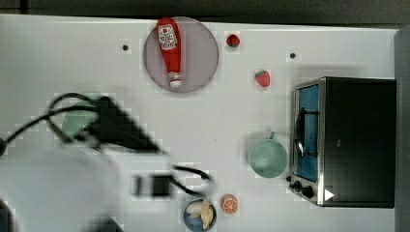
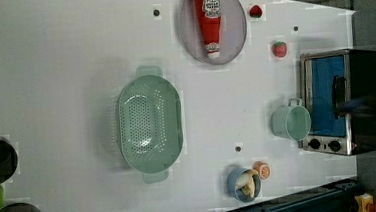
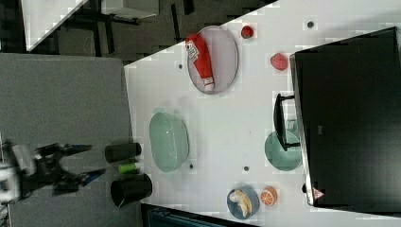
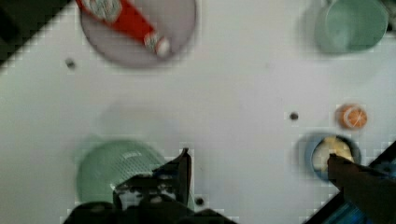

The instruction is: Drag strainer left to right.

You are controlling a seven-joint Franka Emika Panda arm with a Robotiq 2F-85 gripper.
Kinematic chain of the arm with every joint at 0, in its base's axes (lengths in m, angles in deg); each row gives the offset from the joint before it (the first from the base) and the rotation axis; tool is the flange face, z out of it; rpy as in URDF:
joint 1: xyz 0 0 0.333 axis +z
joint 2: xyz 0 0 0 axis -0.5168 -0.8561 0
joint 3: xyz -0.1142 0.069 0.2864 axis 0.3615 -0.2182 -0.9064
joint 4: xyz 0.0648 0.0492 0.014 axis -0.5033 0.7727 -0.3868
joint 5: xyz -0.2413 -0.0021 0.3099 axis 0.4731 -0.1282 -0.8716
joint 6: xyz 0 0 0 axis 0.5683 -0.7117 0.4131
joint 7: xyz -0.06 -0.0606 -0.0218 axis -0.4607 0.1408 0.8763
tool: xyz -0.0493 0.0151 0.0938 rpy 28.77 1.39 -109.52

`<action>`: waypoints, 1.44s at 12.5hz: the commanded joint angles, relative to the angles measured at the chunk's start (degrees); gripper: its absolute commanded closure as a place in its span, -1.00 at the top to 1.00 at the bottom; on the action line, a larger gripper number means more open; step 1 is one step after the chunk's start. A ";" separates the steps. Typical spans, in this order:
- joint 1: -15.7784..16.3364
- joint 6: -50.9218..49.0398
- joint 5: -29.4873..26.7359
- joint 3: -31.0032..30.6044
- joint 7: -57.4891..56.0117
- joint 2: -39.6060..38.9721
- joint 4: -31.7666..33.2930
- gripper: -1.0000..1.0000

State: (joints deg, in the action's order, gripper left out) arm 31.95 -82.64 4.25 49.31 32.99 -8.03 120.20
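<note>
I judge the strainer light, rigid, slippery; jaws released, high above the table.

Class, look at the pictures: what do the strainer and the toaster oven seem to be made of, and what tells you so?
Strainer: probably plastic, with a pale mint matte finish; uniform colour, moulded rim tabs and neat rows of tiny holes suggest it.
Toaster oven: apparently metal, with a shiny silver front frame around a dark body; its door looks like glass, reflecting blue.
</note>
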 commanded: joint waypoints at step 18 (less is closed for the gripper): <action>3.17 55.05 3.67 -13.29 59.95 -43.25 15.83 1.00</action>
State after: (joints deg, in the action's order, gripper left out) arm 35.52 -28.52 7.68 36.40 90.27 -51.38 137.04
